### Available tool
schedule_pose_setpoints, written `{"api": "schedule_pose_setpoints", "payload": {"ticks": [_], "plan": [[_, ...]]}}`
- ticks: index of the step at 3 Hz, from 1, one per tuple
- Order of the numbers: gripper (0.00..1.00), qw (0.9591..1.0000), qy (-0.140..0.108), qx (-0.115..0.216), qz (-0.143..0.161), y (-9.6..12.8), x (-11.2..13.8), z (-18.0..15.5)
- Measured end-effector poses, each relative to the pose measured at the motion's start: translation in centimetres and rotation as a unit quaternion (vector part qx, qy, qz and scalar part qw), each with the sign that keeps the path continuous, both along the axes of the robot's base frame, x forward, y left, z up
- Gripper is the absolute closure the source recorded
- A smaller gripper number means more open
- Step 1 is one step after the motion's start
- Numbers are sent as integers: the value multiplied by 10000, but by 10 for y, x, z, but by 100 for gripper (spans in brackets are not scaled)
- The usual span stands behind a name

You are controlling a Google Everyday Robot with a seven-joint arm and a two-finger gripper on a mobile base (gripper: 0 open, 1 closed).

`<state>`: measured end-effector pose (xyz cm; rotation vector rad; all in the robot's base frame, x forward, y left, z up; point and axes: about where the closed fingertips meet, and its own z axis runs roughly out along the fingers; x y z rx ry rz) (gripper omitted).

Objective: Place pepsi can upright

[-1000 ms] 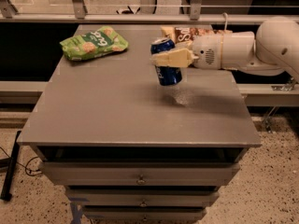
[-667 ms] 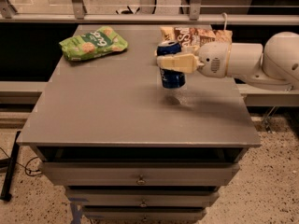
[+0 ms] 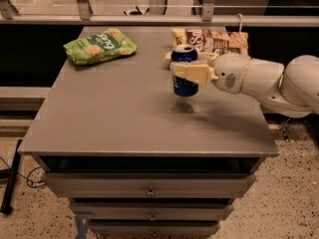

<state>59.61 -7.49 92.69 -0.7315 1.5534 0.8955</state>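
The gripper, reaching in from the right, is clamped around the pepsi can. The can stands upright over the right-centre of the surface, just in front of the brown snack bag. I cannot tell whether its base touches down. If the 2 fingers release with the base lifted or tilted, the can may topple and roll. A finger dragging on withdrawal could also knock it over.

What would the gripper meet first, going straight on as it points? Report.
The gripper, over the table, holds the pepsi can; past it the way looks free, though it might graze the green bag.
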Motion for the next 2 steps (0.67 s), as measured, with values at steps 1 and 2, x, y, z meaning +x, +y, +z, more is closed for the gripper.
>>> {"api": "schedule_pose_setpoints", "payload": {"ticks": [1,2], "plan": [[100,9996,-247,58,-92,1,-2,-2],[100,9989,-465,101,-21,8,-3,-9]]}}
